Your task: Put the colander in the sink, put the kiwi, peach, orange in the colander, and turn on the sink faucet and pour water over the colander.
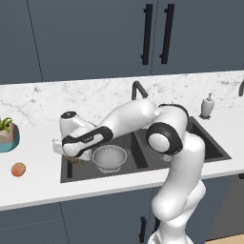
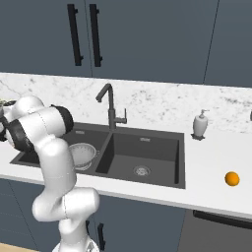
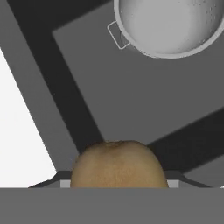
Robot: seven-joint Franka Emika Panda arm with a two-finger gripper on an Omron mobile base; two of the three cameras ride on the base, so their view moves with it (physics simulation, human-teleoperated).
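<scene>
Kiwi (image 3: 118, 164): one brown oval fruit, sitting right at the camera's foot between the finger tips, so the gripper (image 1: 74, 155) is clenching it, jaws closed partway on its sides. It is hanging over the left edge of the left basin, not yet above the bowl.

Gripper: it is reaching low over the sink's left rim, hand pointing down; I judge that it is carrying the kiwi toward the colander (the first of three fruits to go in).

Colander (image 1: 110, 157): one silvery perforated bowl with small side handles, standing upright on the floor of the left basin, empty as far as I can see. It is lying just beside the carried fruit, a short way to the right, ready to be filled and rinsed.

Sink (image 2: 162, 165): one dark double-basin sink; the right basin is holding nothing but its round drain.

Peach (image 1: 18, 169): one pinkish-orange fruit, waiting on the white counter left of the sink, near a teal plant pot (image 1: 8, 138).

Orange (image 2: 232, 178): one bright fruit, resting on the counter well to the right of the sink.

Sink faucet (image 2: 109, 106): one tall dark faucet behind the divider between the basins, no stream running.

Soap dispenser (image 2: 200, 124): one, white, standing at the sink's far right corner.
</scene>
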